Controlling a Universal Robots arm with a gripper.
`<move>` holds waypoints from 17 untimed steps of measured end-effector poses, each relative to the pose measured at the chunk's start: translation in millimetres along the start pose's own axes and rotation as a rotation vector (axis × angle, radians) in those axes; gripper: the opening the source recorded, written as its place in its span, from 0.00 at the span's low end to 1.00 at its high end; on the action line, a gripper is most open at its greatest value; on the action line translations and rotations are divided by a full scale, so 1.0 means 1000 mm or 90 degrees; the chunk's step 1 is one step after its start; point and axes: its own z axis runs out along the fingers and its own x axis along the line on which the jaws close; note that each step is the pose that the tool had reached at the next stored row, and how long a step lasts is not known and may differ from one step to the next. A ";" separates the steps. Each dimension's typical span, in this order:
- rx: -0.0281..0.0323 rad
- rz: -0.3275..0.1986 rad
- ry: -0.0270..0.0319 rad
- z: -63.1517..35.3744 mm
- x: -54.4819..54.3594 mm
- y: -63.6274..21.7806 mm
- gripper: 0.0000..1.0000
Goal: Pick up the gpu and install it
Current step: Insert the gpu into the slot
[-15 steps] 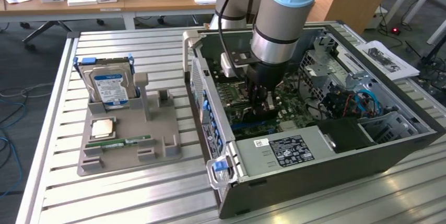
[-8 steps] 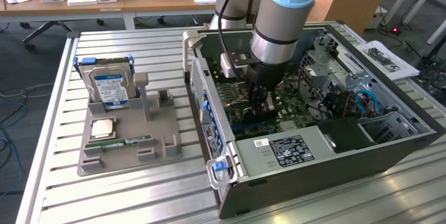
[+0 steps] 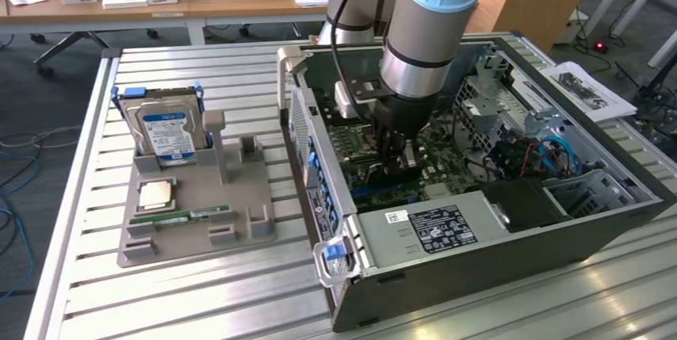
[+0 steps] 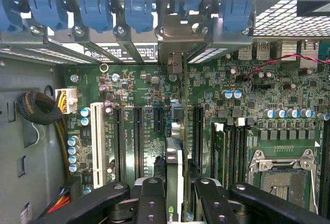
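One thin dark card, the gpu [image 4: 174, 167], stands on its edge between the two black fingers [image 4: 150, 203] of the gripper [image 4: 175, 203], which are pinched against its flat sides. It is inside the open computer case [image 3: 508, 237], down over the green motherboard [image 4: 144, 87], in line with the long black expansion slots [image 4: 138, 141]. Its metal end bracket [image 4: 180, 33] reaches the case's rear wall, under the row of blue slot clips [image 4: 136, 12]. In the exterior view the arm [image 3: 423, 47] comes down into the case from above. On the exterior view's left, well apart from the case, a grey holder tray [image 3: 201, 233] carries a silver hard drive [image 3: 167, 134] standing upright and a narrow green memory stick [image 3: 196, 215] lying flat.
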 end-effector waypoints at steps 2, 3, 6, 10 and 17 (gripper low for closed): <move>0.0000 0.000 0.0000 0.0000 0.000 0.0000 0.26; 0.0000 0.000 0.0000 0.0000 0.000 0.0000 0.26; 0.0000 0.000 0.0000 0.0000 0.000 0.0000 0.26; 0.0000 0.002 0.0001 0.0000 0.000 0.0000 0.26; 0.0004 0.013 0.0002 0.0005 0.000 0.0000 0.26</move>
